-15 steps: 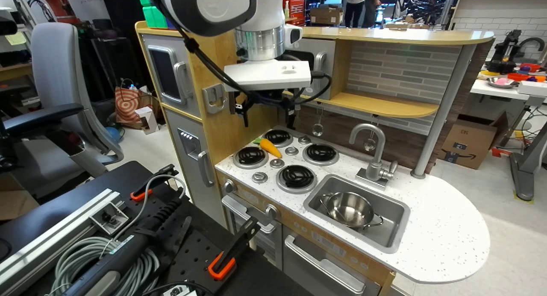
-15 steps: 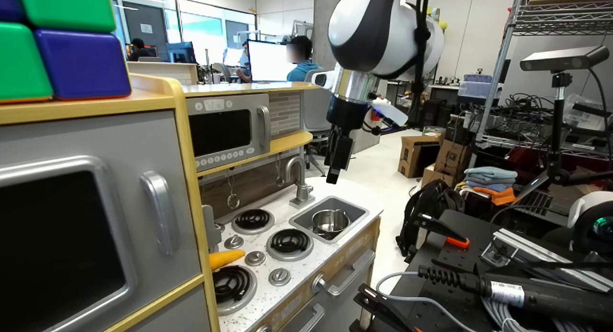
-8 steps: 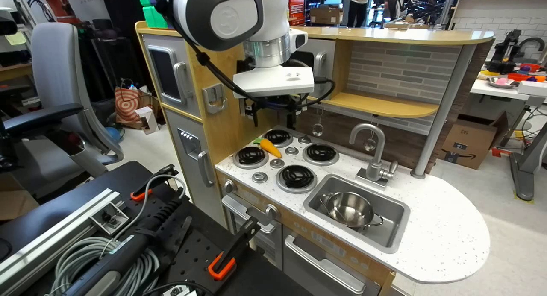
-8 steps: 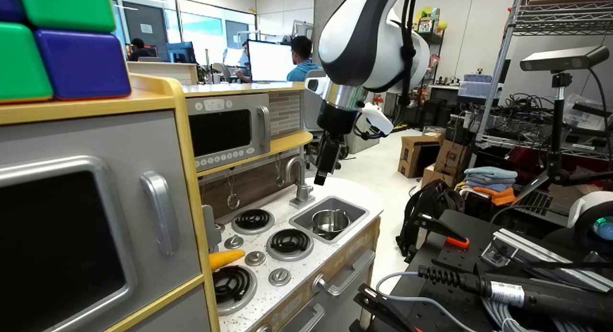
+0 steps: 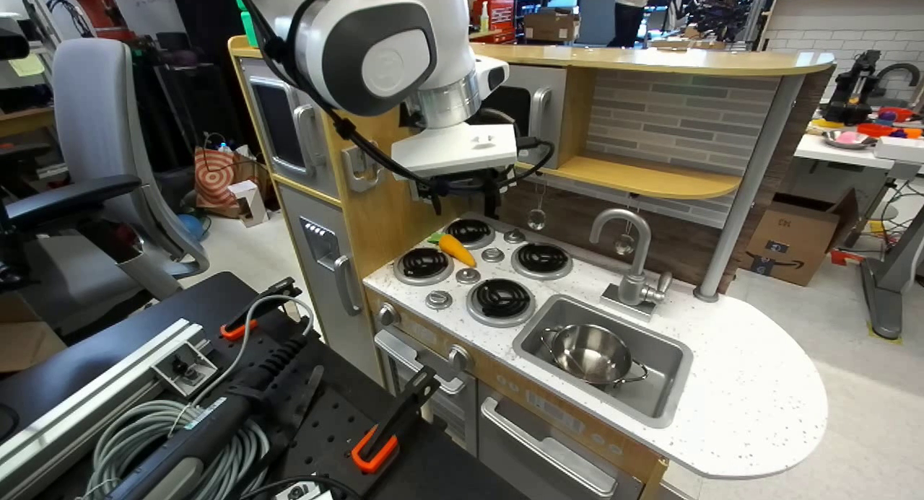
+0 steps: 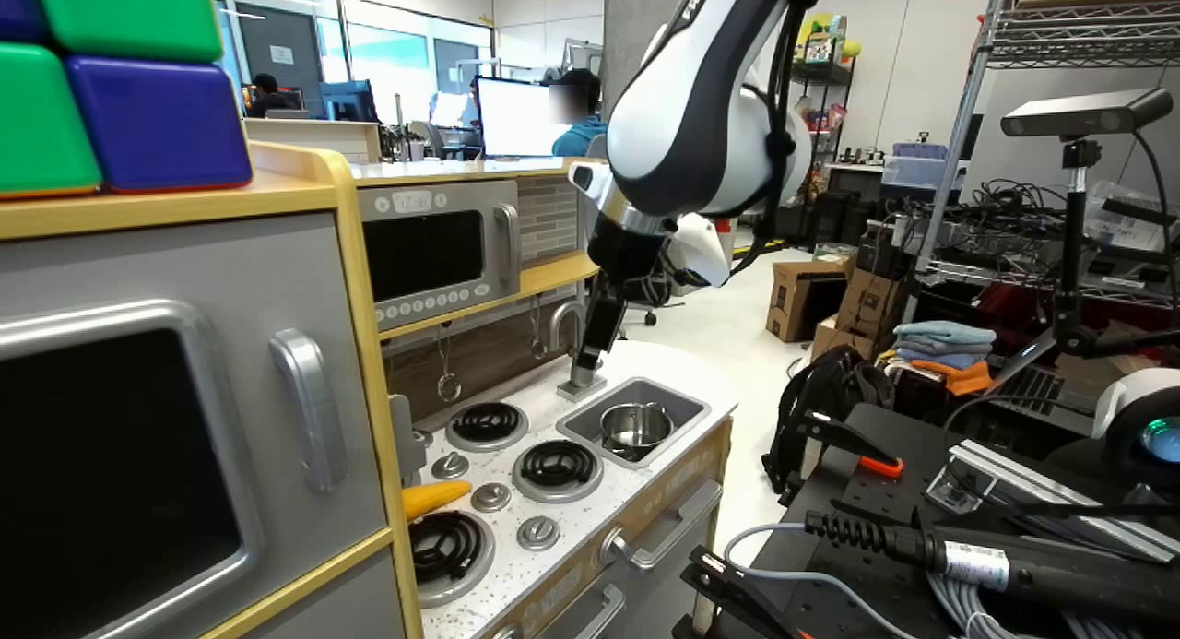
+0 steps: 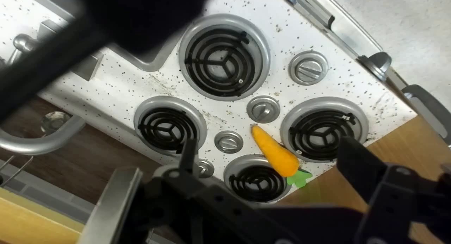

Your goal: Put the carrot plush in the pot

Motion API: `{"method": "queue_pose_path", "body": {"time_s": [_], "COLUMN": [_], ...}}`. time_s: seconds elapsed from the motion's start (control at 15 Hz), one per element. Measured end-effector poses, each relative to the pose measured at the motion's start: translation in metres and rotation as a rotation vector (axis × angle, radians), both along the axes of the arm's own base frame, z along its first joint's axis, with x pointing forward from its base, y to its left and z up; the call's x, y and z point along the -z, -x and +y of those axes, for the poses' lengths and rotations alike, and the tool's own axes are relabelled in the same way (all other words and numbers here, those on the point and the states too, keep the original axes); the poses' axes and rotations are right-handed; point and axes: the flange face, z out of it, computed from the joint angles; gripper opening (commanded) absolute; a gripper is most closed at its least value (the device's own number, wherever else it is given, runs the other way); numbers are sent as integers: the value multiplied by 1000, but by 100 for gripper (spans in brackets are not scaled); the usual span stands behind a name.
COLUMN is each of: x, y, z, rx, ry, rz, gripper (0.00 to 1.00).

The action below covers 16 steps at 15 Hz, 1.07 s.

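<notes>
The carrot plush, orange with a green top, lies on the stove between burners in both exterior views [image 5: 455, 250] [image 6: 435, 498]; in the second of these points its green end is hidden by the cabinet. The shiny silver pot shows in both exterior views [image 5: 593, 354] [image 6: 636, 427], upright inside the sink [image 5: 668, 388]. It is out of the wrist view. My gripper [image 5: 465, 205] hangs above the stove, apart from the carrot; it also shows edge-on [image 6: 590, 355]. In the wrist view my open gripper [image 7: 268, 145] has fingers wide apart, with the carrot [image 7: 275, 152] below, between them in the picture.
A tall wooden cabinet [image 5: 375, 218] stands beside the carrot's green end. A shelf [image 5: 650, 175] and brick-pattern back wall rise behind the stove. The faucet [image 5: 635, 262] stands behind the sink. Several black burners [image 5: 502, 298] and silver knobs surround the carrot. A black table [image 5: 325, 413] stands in front.
The arm has moved toward the stove side and the gripper has come slightly lower, tilting somewhat. The carrot plush and the pot have not moved.
</notes>
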Motion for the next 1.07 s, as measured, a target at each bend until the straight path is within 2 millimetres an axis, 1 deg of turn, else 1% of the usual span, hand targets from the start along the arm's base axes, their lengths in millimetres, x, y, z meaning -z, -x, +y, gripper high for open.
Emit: {"method": "queue_pose_path", "body": {"time_s": [0.2, 0.4, 0.67, 0.8, 0.87, 1.07], "x": [32, 66, 104, 118, 123, 127], "y": [-13, -31, -52, -62, -67, -76], "z": [25, 53, 90, 99, 100, 97], "rx": [15, 21, -11, -29, -26, -18], "ry": [17, 43, 64, 68, 67, 67], "rz": [-46, -61, -68, -75, -74, -77], "gripper": [100, 100, 100, 100, 100, 100]}}
